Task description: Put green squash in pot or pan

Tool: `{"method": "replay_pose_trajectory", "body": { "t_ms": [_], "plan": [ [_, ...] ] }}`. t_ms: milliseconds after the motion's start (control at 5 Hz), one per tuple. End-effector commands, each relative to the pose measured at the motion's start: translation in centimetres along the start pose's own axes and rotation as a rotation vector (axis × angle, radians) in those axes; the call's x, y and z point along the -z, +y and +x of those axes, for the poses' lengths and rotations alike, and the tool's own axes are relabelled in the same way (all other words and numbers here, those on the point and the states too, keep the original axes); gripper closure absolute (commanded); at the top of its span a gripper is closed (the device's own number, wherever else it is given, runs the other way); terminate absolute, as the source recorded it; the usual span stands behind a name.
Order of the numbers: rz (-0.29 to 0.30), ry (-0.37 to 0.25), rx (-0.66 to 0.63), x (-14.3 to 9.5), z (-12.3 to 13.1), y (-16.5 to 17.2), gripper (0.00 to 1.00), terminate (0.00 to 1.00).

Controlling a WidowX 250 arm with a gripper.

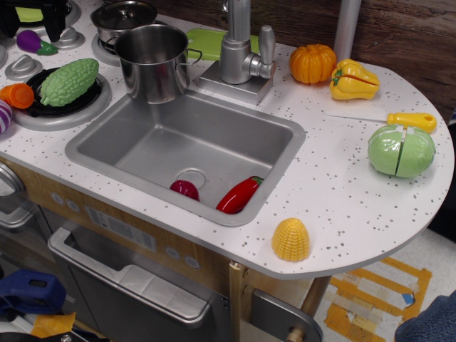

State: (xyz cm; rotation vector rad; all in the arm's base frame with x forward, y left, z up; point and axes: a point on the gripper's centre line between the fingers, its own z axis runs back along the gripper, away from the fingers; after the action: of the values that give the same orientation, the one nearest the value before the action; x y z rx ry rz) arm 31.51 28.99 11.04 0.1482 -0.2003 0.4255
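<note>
The green squash [69, 80], light green, oblong and bumpy, lies on a black round plate [43, 107] set in a silver stove burner at the left. A tall steel pot [153, 63] stands upright just right of it, at the sink's back left corner. A second steel pot [125, 16] sits on a burner behind. A dark shape [43, 11] at the top left edge is cut off by the frame, and it is my gripper.
The sink [142, 146] holds a red pepper [239, 196] and a dark red ball [184, 189]. An orange carrot piece [18, 95] touches the black plate. A faucet [239, 46], pumpkin [312, 64], yellow pepper [353, 80], knife [410, 120], smooth split green vegetable [401, 151] and corn [291, 239] are on the counter.
</note>
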Motion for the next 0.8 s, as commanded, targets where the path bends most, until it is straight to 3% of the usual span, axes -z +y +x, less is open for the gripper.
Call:
{"method": "replay_pose_trajectory", "body": {
  "t_ms": [0, 200, 400, 600],
  "plan": [
    [0.000, 0.000, 0.000, 0.0, 0.0, 0.0, 0.00, 0.00],
    [-0.034, -0.037, 0.134, 0.2, 0.8, -0.1, 0.00, 0.00],
    [-0.115, -0.059, 0.268, 0.8, 1.0, 0.1, 0.00, 0.00],
    [-0.110, -0.017, 0.360, 1.6, 0.8, 0.1, 0.00, 0.00]
  ]
}}
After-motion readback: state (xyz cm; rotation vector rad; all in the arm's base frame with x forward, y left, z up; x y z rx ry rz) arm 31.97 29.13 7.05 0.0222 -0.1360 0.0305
